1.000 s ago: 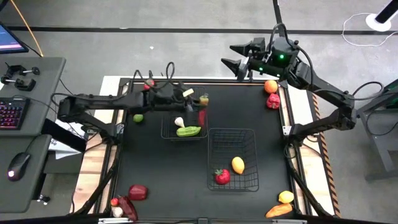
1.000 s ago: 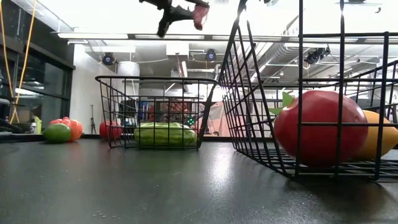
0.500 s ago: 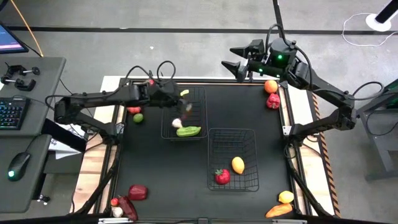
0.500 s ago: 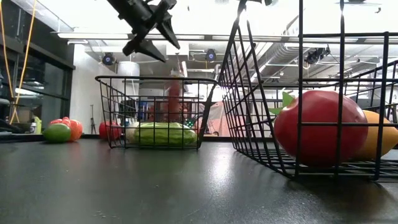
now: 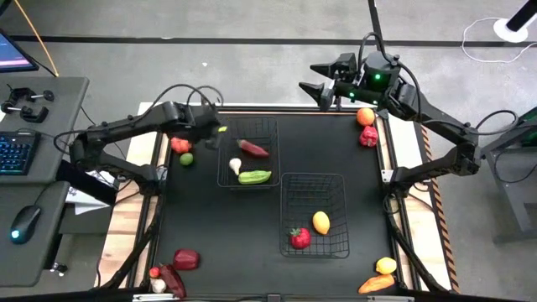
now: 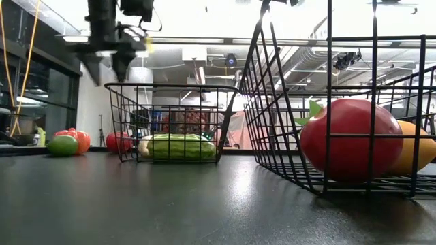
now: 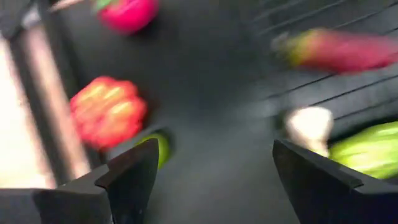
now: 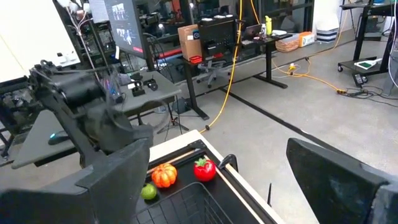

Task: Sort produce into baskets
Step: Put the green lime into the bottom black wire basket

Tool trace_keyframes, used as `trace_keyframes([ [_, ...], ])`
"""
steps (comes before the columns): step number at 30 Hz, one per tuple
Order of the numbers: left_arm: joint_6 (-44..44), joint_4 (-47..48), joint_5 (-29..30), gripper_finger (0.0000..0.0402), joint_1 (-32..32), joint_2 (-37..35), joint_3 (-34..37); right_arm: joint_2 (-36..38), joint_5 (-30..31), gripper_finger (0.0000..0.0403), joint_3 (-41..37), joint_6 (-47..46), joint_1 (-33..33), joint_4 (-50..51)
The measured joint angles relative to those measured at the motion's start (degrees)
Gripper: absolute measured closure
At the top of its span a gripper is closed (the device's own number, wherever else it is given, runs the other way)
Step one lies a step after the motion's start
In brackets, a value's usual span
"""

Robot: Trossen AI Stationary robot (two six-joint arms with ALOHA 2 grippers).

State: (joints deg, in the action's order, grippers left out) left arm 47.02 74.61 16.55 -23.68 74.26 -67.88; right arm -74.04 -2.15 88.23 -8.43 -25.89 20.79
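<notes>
My left gripper [image 5: 211,131] [image 7: 211,183] hangs open above the table, between the far-left basket [image 5: 270,126] and an orange-red piece [image 5: 179,144] with a green piece [image 5: 186,158] beside it. Inside that basket lie a long red piece [image 5: 254,150], a white piece [image 5: 236,165] and a green cucumber [image 5: 254,177]. The nearer basket [image 5: 336,180] holds a strawberry [image 5: 299,237] and a yellow piece [image 5: 321,222]. My right gripper [image 5: 321,81] [image 8: 227,186] waits open over the table's far edge.
An orange piece [image 5: 365,117] and a red piece [image 5: 368,136] lie at the far right. Red pieces [image 5: 185,259] lie at the near left, and a yellow piece [image 5: 385,266] and an orange one [image 5: 375,283] at the near right. A desk with a keyboard [image 5: 15,153] stands to the left.
My left gripper has opened and let go of the long red piece, which has dropped into the far-left basket and lies there beside the white piece. The gripper has then swung toward the table's left edge, off the basket.
</notes>
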Motion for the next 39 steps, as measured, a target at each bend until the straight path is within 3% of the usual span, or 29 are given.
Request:
trace_keyframes([
  [10, -3.22, -2.86, -4.63, 0.0096, -4.96, 0.07, 13.28, -0.38, 0.64, 0.0029, 0.0, -0.35, 0.0, -0.01],
  [14, -8.78, -4.11, -7.45, 0.0096, -7.58, 0.07, 16.43, -0.82, 0.8, 0.0029, 0.0, -0.39, 0.0, -0.06],
  [21, -12.72, -4.67, -6.01, 0.0096, -10.48, 0.07, 21.86, -1.64, 1.69, 0.0029, 0.02, -0.66, 0.0, 0.01],
  [34, -17.66, -20.63, -4.55, 0.0096, -11.61, 0.09, 29.59, -3.34, 2.47, 0.0029, 0.02, -2.04, 0.0, -0.08],
  [39, -18.2, -21.09, -4.41, 0.0096, -12.26, 1.14, 32.25, -3.32, 3.23, 0.0029, 0.02, -2.03, 0.0, -0.13],
])
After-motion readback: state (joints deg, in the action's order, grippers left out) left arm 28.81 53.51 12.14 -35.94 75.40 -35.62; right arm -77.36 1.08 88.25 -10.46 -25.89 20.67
